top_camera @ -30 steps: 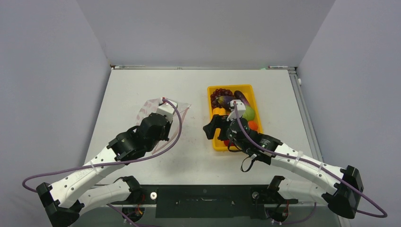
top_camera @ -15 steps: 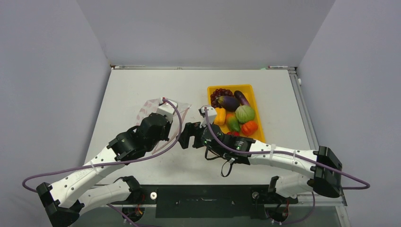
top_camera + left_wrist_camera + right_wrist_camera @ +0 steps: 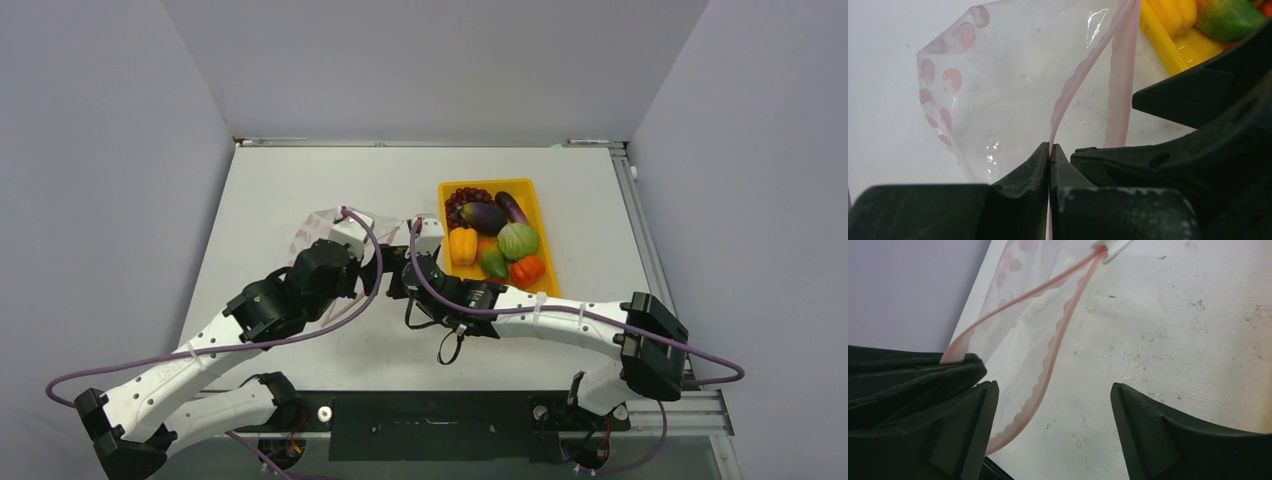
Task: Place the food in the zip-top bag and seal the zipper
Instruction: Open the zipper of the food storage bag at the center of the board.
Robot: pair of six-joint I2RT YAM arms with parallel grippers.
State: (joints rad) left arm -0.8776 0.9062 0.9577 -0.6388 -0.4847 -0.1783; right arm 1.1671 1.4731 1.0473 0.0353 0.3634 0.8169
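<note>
Left gripper (image 3: 1050, 148) clamped tight on zipper (image 3: 1066, 92) of zip-top bag (image 3: 1008, 65); right gripper (image 3: 1051, 390) spread wide, empty, at bag mouth; food (image 3: 518, 241) in tray (image 3: 520, 185)

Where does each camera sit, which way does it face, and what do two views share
Top external: above and behind the bases, facing down on the table; both arms show.
Left wrist: on that wrist, along the shut left gripper into the zip-top bag.
Right wrist: on that wrist, past the open right gripper at the bag's mouth.
Shared: both wrist views show the left gripper pinching the zipper.
</note>
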